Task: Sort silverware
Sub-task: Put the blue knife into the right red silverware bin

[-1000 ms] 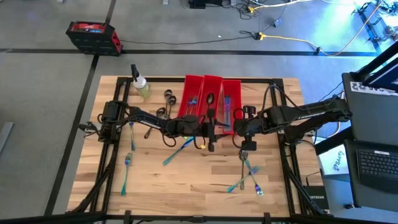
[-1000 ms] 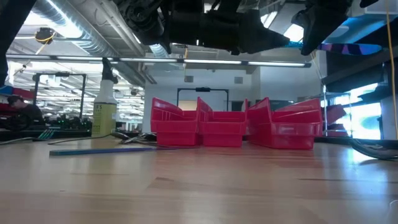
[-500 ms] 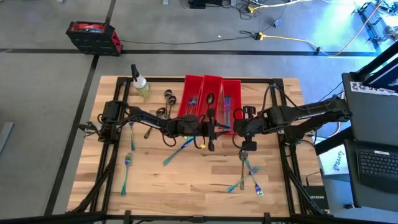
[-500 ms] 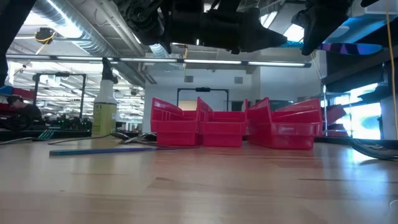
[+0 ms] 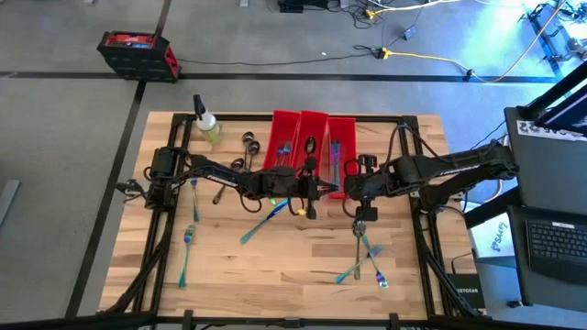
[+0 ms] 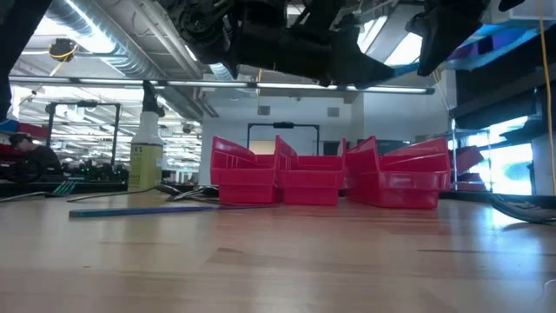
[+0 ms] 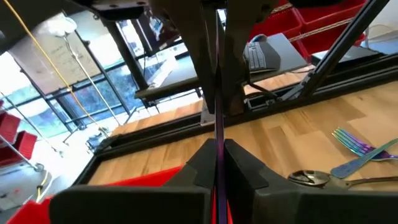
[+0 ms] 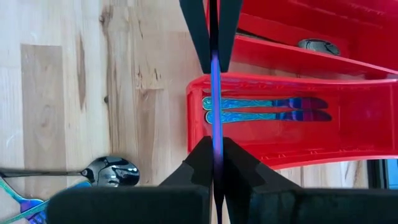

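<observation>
A thin purple piece of silverware [image 7: 219, 74] is pinched between the closed fingers of the left gripper [image 5: 309, 190], just in front of the red bins [image 5: 312, 147]. The same piece [image 8: 216, 118] is also pinched in the right gripper [image 5: 353, 190], near the bin where two blue-purple pieces [image 8: 267, 109] are already laid side by side. More forks and spoons [image 5: 367, 257] are spread over the wooden table [image 5: 275, 266]. For this step to go well, each piece should probably be carried right over the bin with its own kind, kept in line with the long bin, lowered close, and only then let go.
</observation>
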Robot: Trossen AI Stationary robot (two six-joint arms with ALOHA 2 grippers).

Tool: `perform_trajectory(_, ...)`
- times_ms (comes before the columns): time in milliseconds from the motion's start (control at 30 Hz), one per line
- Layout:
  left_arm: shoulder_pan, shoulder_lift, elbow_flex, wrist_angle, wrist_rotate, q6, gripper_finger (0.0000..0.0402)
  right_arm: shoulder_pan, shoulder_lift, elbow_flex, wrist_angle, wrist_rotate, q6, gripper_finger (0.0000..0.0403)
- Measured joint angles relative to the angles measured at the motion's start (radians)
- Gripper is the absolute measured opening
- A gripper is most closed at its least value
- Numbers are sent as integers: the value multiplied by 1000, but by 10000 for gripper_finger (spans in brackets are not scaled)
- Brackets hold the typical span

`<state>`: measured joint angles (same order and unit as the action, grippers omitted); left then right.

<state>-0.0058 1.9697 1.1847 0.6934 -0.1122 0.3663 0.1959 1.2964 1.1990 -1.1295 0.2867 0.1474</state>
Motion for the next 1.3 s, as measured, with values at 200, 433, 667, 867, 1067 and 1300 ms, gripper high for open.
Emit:
perform_trajectory(200,-2,1,30,-26,-6,10,1,1,-1,6,-17,1,2,0)
perform_trajectory(433,-2,2,37,-38,-4,20,1,1,-2,6,-22,-11,23,1)
perform_trajectory(667,-3,3,41,-28,0,33,0,1,-2,65,-13,-49,25,52)
perform_trajectory(867,-2,3,40,-31,-11,16,0,1,-2,155,-9,27,4,136)
perform_trajectory(1067,-16,3,51,-46,-195,-52,0,20,-1,275,4,130,10,204)
perform_trajectory(1300,-83,3,202,-166,-625,-75,0,153,-2,411,-85,385,-28,211)
